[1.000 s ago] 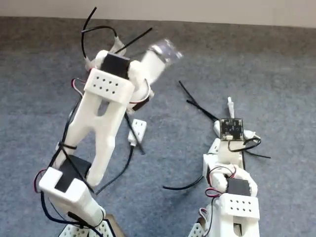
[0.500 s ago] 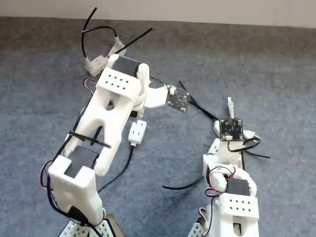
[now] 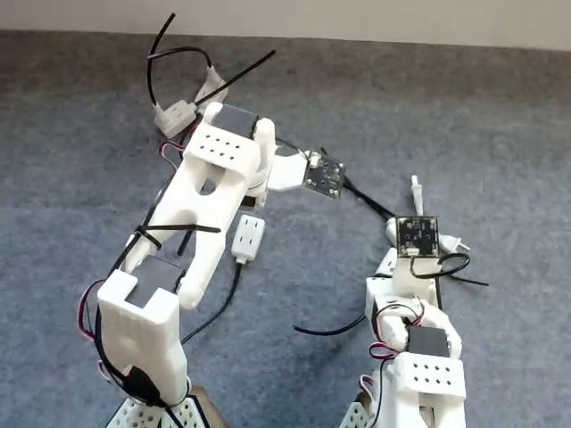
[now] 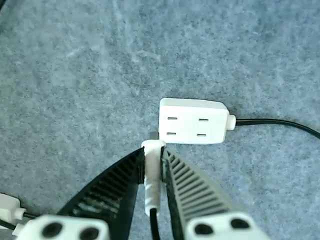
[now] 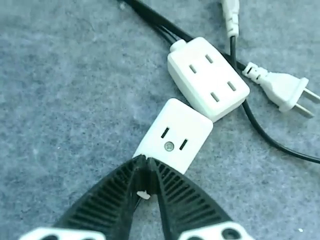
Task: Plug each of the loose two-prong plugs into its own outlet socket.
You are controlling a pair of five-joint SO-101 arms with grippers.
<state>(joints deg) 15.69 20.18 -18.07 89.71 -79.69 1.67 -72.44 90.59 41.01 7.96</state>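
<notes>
My left gripper is shut on a white two-prong plug. The plug's tip sits at the edge of a white two-socket outlet that lies flat on the carpet with a black cord. The same outlet lies beside the left arm in the high view. My right gripper is shut at the near end of a white single-socket block. Just beyond the block lie a white multi-socket outlet and a loose white plug, prongs pointing away.
Grey carpet covers the floor. Black cords run between the two arms. Another white plug lies past the right wrist. Two more white connectors with looped black cords sit at the far left.
The left arm has swung down from a raised pose, bringing its gripper and plug to the two-socket outlet. The right arm has barely shifted.
</notes>
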